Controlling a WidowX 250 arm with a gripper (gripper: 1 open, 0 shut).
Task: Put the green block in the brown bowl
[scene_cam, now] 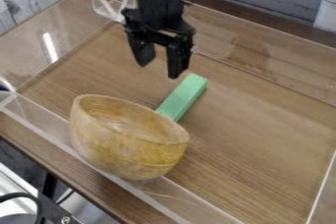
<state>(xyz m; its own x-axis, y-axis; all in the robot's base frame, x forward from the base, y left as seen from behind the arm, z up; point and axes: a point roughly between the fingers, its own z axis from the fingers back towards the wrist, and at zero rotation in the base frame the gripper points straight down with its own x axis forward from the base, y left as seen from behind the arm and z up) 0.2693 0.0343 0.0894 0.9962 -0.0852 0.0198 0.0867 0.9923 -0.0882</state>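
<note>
The green block [184, 96], a slim bright-green bar, lies flat on the wooden table [250, 140]; its near end reaches the rim of the brown bowl [128, 135]. That bowl is wide, light-brown wood, upright and empty, at the front left. My black gripper [159, 59] hangs pointing down just above and behind the block's far end. It is open, with nothing between its fingers [176, 62]. It does not touch the block.
Clear acrylic walls [39, 46] fence the table on all sides, the front one close to the bowl. Bare wood lies to the right of the block and behind the gripper.
</note>
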